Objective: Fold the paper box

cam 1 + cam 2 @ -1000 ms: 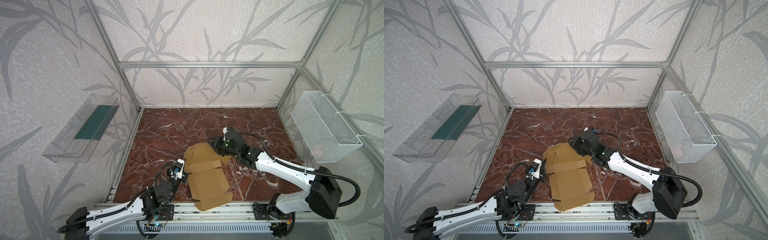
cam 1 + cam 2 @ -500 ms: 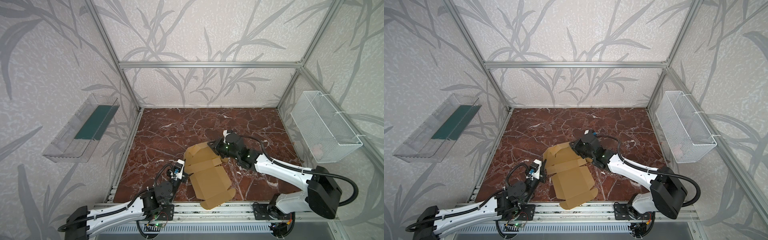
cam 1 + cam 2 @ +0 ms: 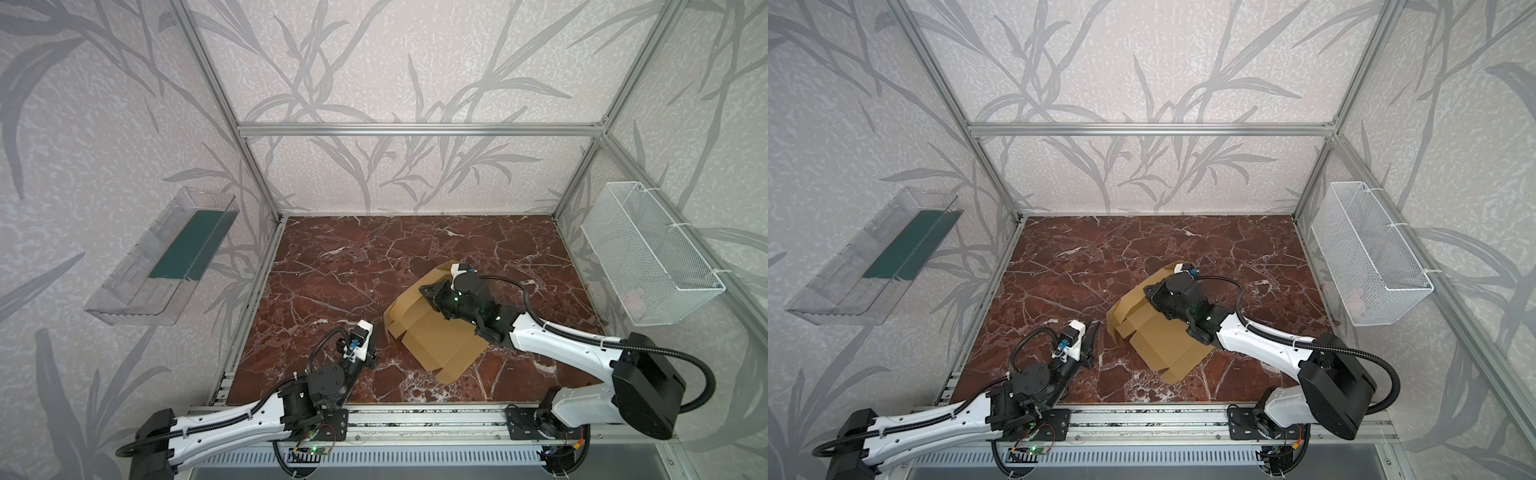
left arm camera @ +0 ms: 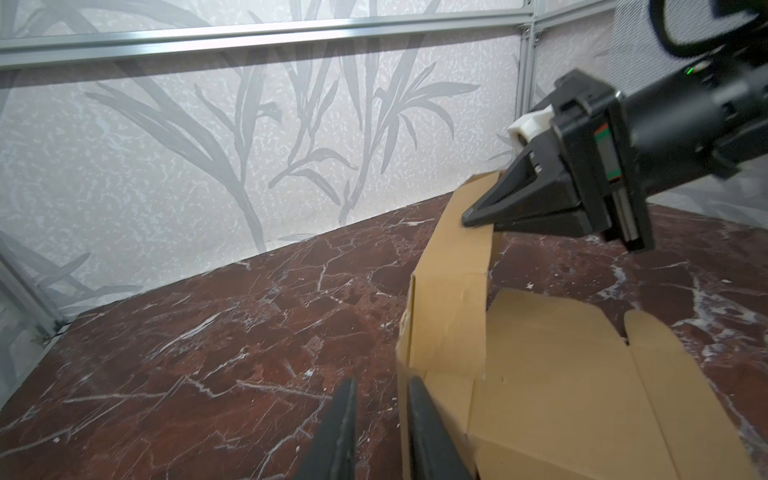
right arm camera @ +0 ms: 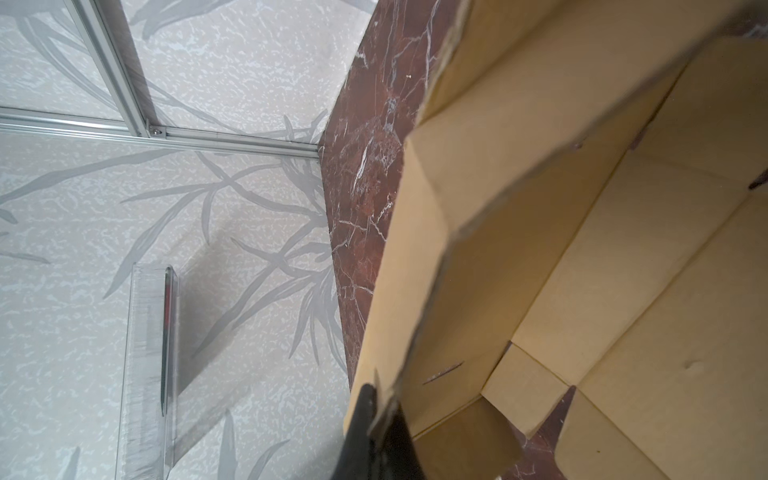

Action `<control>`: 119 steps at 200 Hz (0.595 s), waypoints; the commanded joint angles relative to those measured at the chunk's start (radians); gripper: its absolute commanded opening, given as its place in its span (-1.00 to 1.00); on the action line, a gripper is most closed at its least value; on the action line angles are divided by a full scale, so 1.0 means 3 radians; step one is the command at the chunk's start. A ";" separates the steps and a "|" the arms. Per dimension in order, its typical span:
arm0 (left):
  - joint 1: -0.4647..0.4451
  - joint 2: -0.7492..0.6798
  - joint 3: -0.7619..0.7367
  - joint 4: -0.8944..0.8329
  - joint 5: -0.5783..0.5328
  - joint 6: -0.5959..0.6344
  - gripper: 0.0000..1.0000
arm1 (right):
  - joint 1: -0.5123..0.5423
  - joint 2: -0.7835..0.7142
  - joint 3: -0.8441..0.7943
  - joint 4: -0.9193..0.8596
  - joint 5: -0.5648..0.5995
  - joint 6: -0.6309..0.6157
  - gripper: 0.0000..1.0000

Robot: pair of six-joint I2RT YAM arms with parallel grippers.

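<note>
**Right gripper clamped on raised flap; left gripper slightly parted at box corner**

The right gripper has its fingers pressed together on the top edge of a raised flap of the paper box. The cardboard edge passes between the tips. The left wrist view shows these tips clamped near the flap's upper far corner.

The left gripper has its fingers slightly parted, with a narrow gap. The box's near raised corner stands at that gap; contact cannot be confirmed.

In both top views the box lies on the marble floor, right of centre and toward the front rail. Its main panel lies flat, its left-hand flap is tilted upward, and it sits between the two grippers.
</note>
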 commanded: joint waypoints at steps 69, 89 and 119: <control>-0.0091 -0.0017 0.1118 -0.1847 -0.0800 -0.0581 0.24 | -0.0188 -0.0256 -0.0267 0.0059 -0.0107 -0.0149 -0.97; -0.0036 -0.0015 0.1345 -0.2507 -0.0734 -0.0617 0.48 | -0.0206 -0.0317 -0.0243 -0.0066 -0.0108 -0.0246 -0.97; 0.0173 -0.0014 0.1264 -0.2678 -0.0331 -0.0561 0.58 | -0.0210 -0.0385 -0.0154 -0.0252 -0.0128 -0.0401 -0.97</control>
